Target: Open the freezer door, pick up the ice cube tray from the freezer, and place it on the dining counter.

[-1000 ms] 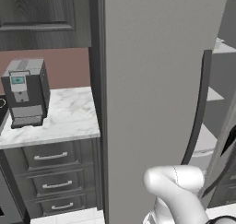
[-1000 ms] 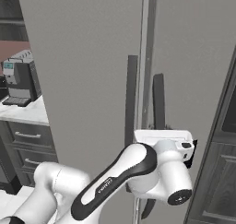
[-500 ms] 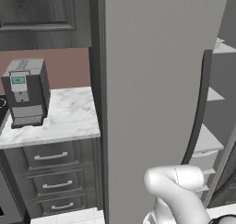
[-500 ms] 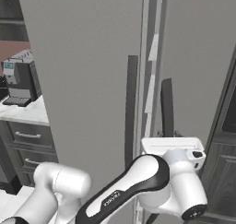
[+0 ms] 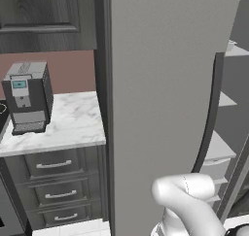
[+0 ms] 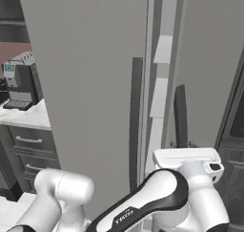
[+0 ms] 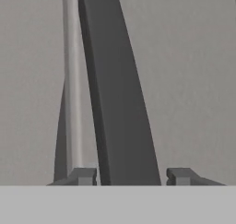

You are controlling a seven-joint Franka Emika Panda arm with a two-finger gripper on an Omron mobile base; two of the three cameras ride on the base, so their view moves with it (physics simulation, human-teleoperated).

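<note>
Glossy white rounded arm (image 6: 66,193); dark joint band with small white lettering; dark grey jaws.

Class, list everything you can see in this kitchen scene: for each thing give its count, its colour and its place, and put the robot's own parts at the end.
freezer door: one, matte grey, swung partly open at the right of the freezer.
door handle: one, dark bar, between the hand's fingertips in the hand view.
freezer shelves: several, white, seen through the door gap.
left door: one, grey, closed, with its own dark handle.
coffee machine: one, dark grey, on the marble top.
marble top: one, white with grey veins, left of the freezer.
drawers: three, dark with silver handles, under the marble top.
upper cabinet: one, dark wood-grain, above the coffee machine.
hand: one, dark fingertips either side of the handle.
</note>
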